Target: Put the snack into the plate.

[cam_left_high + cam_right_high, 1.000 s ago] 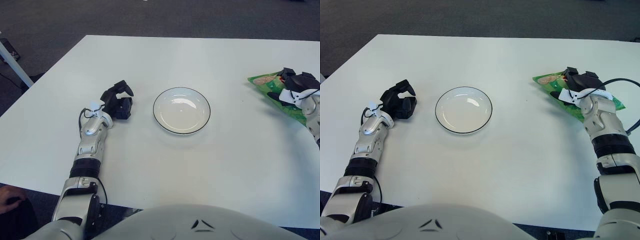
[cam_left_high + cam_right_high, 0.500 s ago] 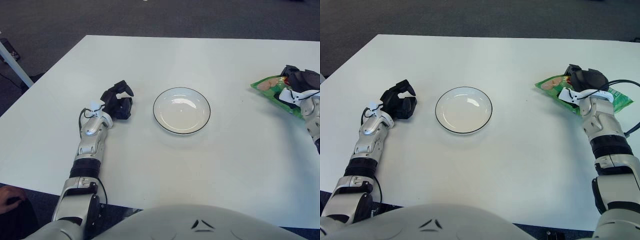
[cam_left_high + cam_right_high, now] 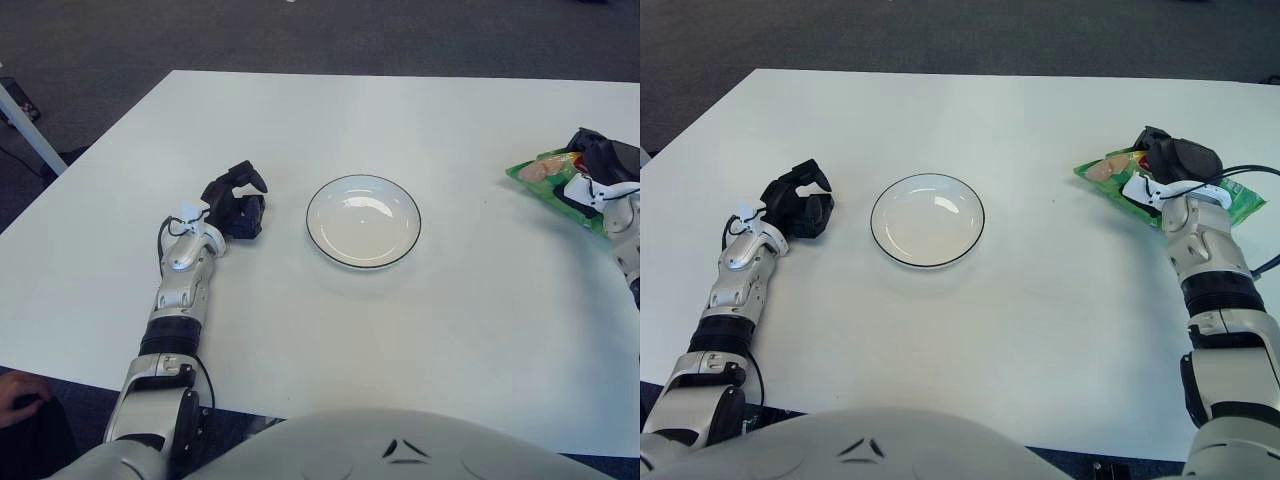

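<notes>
Right of the plate (image 3: 927, 220), the right hand (image 3: 1172, 165) clamps the snack bag (image 3: 1235, 199).

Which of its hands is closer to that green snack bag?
Right. The right hand is on the green snack bag at the table's right side. The left hand shows far off, left of the plate.

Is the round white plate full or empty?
Empty. The round white plate shows only its bare inside, and the green snack bag lies far right under the right hand.
</notes>
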Controlling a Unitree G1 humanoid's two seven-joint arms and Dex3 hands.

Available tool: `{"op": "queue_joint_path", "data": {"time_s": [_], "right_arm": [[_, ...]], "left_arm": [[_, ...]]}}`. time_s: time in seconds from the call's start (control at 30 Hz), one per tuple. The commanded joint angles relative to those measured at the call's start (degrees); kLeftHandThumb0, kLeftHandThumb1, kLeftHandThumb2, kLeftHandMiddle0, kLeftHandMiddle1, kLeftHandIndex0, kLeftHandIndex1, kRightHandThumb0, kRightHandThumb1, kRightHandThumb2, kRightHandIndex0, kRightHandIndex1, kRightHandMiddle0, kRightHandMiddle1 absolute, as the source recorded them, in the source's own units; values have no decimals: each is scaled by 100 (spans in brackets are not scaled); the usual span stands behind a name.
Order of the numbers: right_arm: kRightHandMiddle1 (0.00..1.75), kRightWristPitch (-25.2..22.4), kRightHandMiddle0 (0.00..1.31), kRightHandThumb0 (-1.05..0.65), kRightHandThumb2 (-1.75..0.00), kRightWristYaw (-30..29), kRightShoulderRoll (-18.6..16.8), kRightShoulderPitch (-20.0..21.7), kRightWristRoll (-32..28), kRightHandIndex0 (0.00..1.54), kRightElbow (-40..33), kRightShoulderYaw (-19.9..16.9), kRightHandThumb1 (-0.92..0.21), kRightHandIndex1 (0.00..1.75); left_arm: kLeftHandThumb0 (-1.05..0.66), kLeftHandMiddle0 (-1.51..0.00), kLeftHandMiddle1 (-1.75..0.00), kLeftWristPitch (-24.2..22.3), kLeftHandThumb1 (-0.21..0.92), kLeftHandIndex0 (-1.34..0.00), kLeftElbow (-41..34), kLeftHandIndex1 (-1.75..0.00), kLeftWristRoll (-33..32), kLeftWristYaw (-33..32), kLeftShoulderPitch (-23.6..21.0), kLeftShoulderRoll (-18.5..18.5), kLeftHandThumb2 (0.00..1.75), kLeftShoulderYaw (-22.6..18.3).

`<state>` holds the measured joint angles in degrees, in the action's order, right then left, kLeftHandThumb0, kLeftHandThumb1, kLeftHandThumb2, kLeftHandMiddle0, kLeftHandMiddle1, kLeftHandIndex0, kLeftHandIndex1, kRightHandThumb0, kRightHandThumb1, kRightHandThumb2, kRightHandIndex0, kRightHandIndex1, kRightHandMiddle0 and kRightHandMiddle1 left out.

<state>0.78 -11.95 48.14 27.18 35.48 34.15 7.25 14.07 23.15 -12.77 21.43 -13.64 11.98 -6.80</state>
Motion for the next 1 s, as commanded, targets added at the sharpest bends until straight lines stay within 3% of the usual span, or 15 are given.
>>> {"op": "queue_joint_path", "data": {"time_s": [0.0,0.2,0.53,0.97], "right_arm": [[175,46,66,0,-161,-112,-66,-195,-34,83,-205,-82,-2,161],[175,105,64,0,-162,-336,-134,-146,-5,86,-479,-177,-1,160],[175,186,64,0,-163,-204,-259,174,11,89,-1131,-164,0,159],[175,754,66,0,-170,-220,-560,759,48,89,-819,2,4,168]], "left_arm": [[-50,-133,-175,-79,26,-66,392,-175,65,-18,560,-245,139,82],[-51,-133,-175,-116,25,-67,372,-175,69,-52,563,-253,140,81],[-51,-133,-175,-63,25,-67,443,-175,91,-24,545,-252,140,100],[-51,-133,-175,-13,26,-66,434,-175,122,-92,561,-321,139,141]]}}
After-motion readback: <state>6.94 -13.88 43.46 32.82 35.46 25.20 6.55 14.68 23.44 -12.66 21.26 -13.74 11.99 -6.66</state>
